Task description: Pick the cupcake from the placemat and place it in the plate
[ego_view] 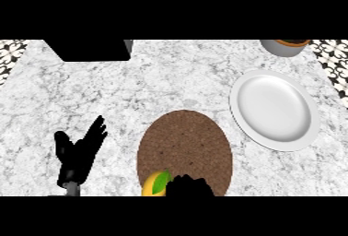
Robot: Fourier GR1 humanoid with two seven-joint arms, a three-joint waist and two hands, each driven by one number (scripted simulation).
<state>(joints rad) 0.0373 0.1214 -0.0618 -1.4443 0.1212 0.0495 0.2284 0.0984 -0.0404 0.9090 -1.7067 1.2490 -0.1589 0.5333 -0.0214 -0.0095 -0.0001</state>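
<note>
Head view, looking steeply down on a white-grey marble counter (136, 92). Toward the counter's left edge, close to the near edge, the left hand (76, 157) rests with its fingers straight and spread, pointing away from the robot and holding nothing. At the far edge, left of centre, stands a black box (92, 50). Near the middle of the near edge lies a brown oval placemat (185, 143). The cupcake (155, 184), yellow with a green patch, sits on the mat's near-left part, partly cut off by the lower edge of the view. Just right of it, and seemingly touching it, the right hand (190, 186) shows only as a dark shape over the mat's near end; whether it is open or closed cannot be told. Right of the placemat and apart from it, a white plate (275, 109) lies toward the counter's right edge with nothing on it. Beyond the plate, at the far-right corner, is a grey pot (282, 47) with a brown inside.
</note>
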